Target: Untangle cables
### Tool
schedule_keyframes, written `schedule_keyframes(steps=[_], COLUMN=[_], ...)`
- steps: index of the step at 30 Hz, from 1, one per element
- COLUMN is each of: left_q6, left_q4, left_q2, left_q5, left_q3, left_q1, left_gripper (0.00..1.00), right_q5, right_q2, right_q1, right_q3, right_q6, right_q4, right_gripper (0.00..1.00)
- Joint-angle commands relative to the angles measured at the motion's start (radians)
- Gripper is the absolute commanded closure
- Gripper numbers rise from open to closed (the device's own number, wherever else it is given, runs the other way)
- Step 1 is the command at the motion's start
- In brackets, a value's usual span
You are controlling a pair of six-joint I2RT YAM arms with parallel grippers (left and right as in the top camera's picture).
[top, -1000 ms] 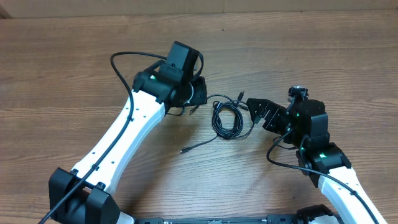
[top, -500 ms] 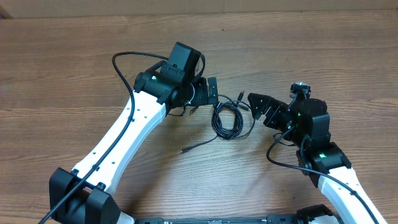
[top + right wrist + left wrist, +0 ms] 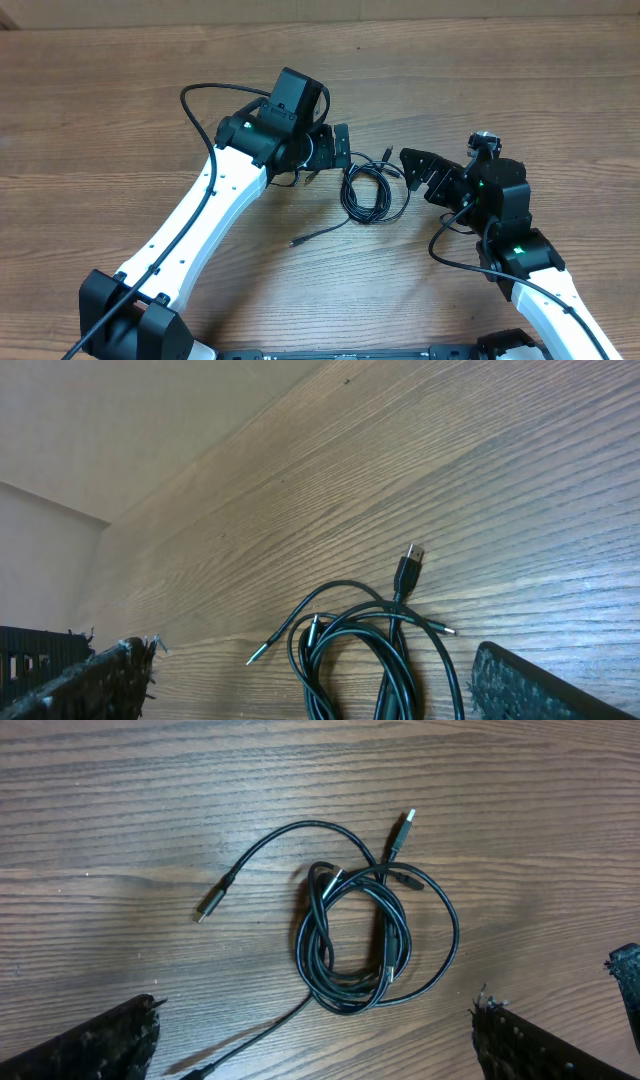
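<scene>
Your cables lie in a loose coil near the middle of the worktop, between your left fingers and right fingers. Both are wide open and hold nothing. The cables look light, soft and floppy, so grab a loose plug end and pull gently.

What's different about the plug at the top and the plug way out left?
The top plug is chunky and black with a silver tip; the left plug is slim and brownish. The top plug sits close to the coiled cables; the left plug lies farther out. Both rest on the wooden table.
</scene>
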Motion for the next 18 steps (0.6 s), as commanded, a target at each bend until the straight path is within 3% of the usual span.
schedule_keyframes(steps=[1, 10, 18], left_q6=[0.012, 0.016, 0.190], left_q4=[0.004, 0.008, 0.063], left_q2=[0.012, 0.012, 0.012], left_q5=[0.011, 0.011, 0.010], left_q3=[-0.006, -0.006, -0.006], left_q1=[-0.006, -0.006, -0.027], left_gripper=[0.00, 0.01, 0.13], right_q5=[0.011, 0.011, 0.010], right_q2=[-0.003, -0.003, -0.004], right_q1=[-0.004, -0.004, -0.004], right_q3=[0.024, 0.024, 0.026], right_q6=[-0.009, -0.009, -0.009], right_q4=[0.007, -0.015, -0.008], right_gripper=[0.00, 0.00, 0.00])
